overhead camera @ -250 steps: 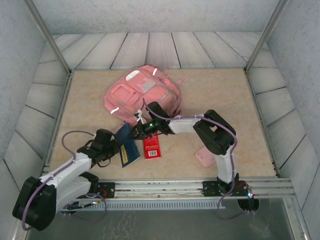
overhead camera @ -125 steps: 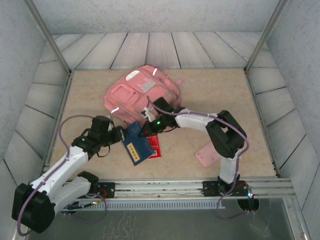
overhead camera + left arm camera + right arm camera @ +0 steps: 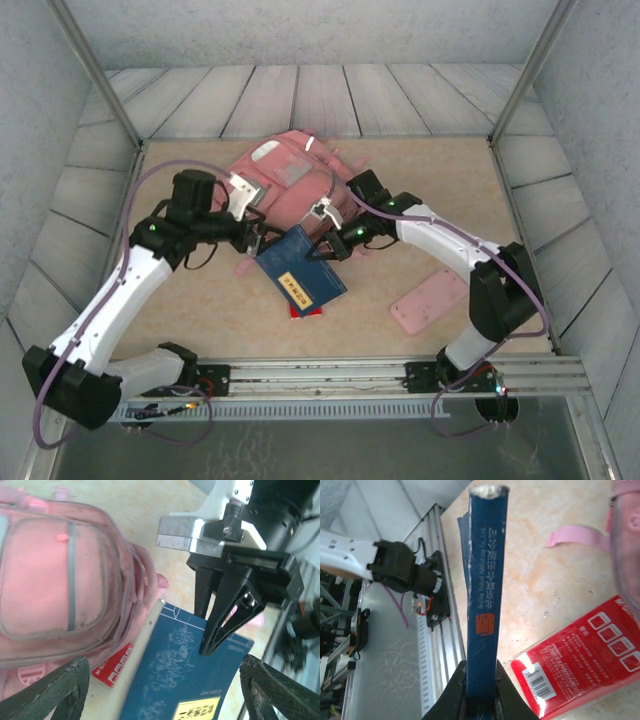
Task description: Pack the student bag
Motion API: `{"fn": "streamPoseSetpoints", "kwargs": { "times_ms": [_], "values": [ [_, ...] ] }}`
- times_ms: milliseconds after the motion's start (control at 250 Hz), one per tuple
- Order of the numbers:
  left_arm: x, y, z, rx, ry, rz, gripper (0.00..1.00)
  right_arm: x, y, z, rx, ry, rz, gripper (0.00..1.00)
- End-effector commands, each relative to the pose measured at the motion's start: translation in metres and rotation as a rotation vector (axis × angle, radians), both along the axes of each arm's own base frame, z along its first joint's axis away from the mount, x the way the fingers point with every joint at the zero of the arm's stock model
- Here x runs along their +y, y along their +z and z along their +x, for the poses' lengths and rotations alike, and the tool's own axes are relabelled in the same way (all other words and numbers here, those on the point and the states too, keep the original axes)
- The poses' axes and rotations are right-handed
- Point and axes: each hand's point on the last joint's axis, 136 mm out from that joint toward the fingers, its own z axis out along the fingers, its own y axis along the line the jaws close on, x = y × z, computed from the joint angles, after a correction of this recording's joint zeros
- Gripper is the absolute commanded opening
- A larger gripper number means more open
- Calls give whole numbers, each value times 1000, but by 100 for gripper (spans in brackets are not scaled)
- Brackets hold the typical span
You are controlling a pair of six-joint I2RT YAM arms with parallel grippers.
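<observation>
Where plank walls ring the beige tabletop, right end effector clamps blue book, left end effector gapes

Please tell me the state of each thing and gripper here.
student bag: lying flat, front pockets up
blue book: closed, gripped at one edge
red packet: lying flat, partly under book
pink case: lying flat, alone
left gripper: open, empty
right gripper: shut on blue book
</observation>
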Motion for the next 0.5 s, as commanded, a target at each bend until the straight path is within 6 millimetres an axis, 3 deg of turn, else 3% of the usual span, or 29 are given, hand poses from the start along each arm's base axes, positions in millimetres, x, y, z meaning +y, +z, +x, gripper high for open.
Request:
{"fn": "streamPoseSetpoints", "kwargs": {
  "times_ms": [0,292,396,496],
  "values": [
    [-3,-2,-23,-36,-225,63,79,-6,22,-22,-102,105,90,0],
    [-14,4,-52,23,-463,-15,75,-9,49,-29,-292,132,206,0],
    [-20,8,-52,14,-481,-67,74,-7,54,-23,-340,146,195,0],
    [-19,1,-48,34,-462,-38,65,-6,62,-15,-396,154,179,0]
  ]
}}
